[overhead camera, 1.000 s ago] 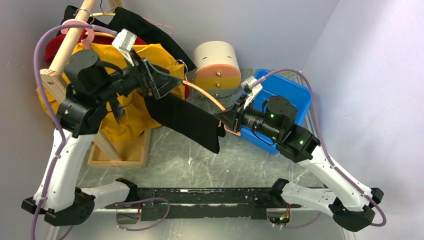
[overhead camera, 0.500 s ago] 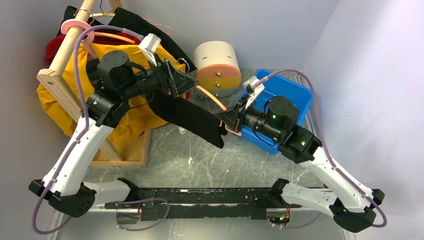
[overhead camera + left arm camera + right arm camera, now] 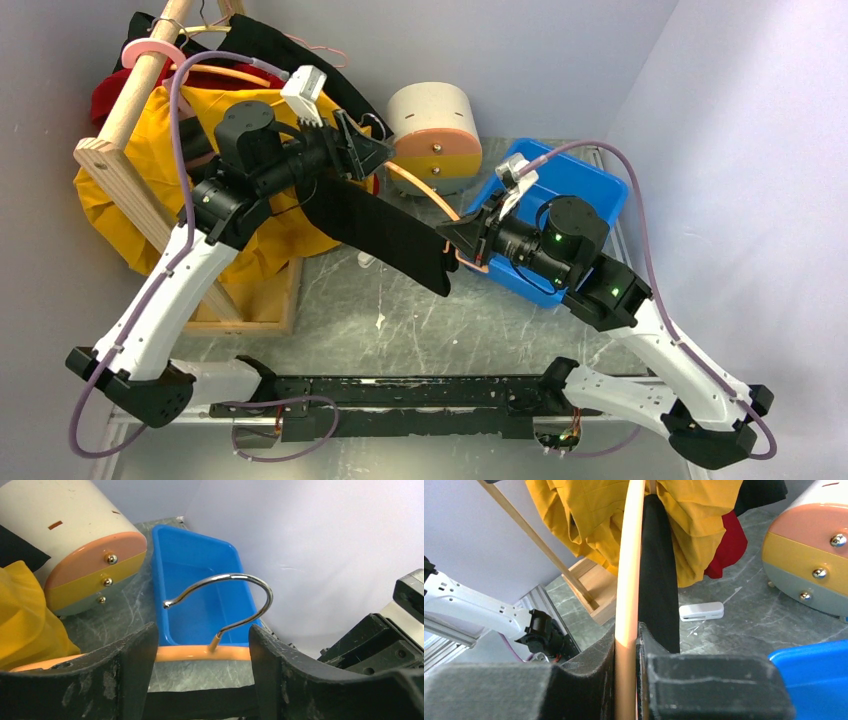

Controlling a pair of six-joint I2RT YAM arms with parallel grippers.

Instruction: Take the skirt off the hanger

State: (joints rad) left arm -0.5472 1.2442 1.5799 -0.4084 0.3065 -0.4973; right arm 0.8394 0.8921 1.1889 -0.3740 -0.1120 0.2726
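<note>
From above, the black skirt (image 3: 385, 235), seemingly light and limp, drapes from the hanger (image 3: 425, 193) held over the bench (image 3: 420, 320). At the left wrist, the left end effector (image 3: 202, 645) gapes around the hanger bar, grasping nothing; the bar between its fingers seems the place to pinch. At the right wrist, the right end effector (image 3: 626, 640) is clenched on the stiff bar.

The desk (image 3: 330, 320) is grey stone with pale streaks. A blue bin (image 3: 585, 180) sits on it at the far right. Just left of the bin stands a round box (image 3: 435, 125) with a cream top, an orange and yellow front and three shiny knobs. A small flat white thing (image 3: 368, 262) lies left of the bin, nearer the front. Far left of the bin is a wooden clothes rack (image 3: 240, 322). A black rail (image 3: 400, 395) runs along the front edge.
</note>
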